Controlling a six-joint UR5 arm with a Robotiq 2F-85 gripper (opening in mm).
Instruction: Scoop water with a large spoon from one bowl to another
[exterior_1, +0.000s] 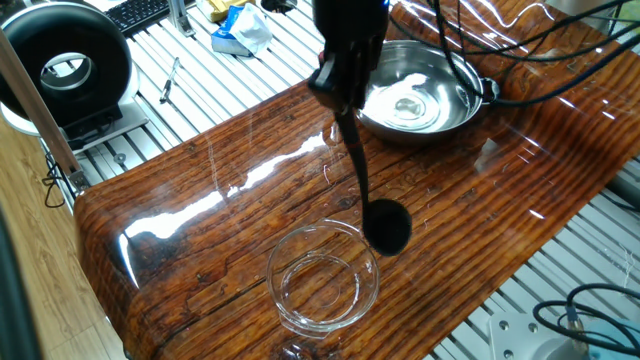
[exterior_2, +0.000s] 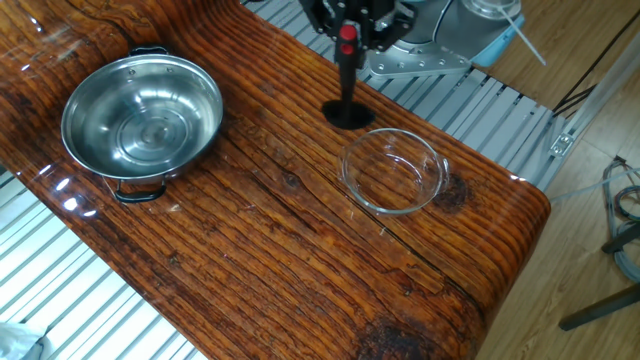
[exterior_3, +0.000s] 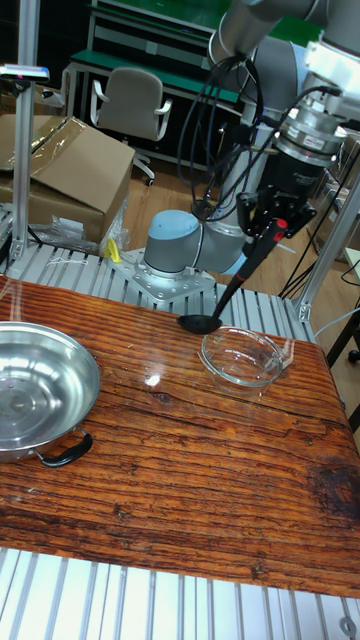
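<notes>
On the bench (exterior_2: 300, 250) two bowls are counted: steel bowl (exterior_2: 142, 112), glass bowl (exterior_2: 393, 170). One ladle (exterior_1: 385, 225) is gripped by closed fingers (exterior_3: 262, 213), cup beside the glass bowl's rim.

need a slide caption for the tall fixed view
Claw carries the black ladle, its cup beside the clear glass bowl, away from the steel bowl.

- A glossy wooden table top (exterior_3: 180, 480) lay on a ribbed metal frame (exterior_1: 230, 80).
- Behind stood a grey office chair (exterior_3: 130, 100), a cardboard box (exterior_3: 60, 170) and green shelving (exterior_3: 150, 25).
</notes>
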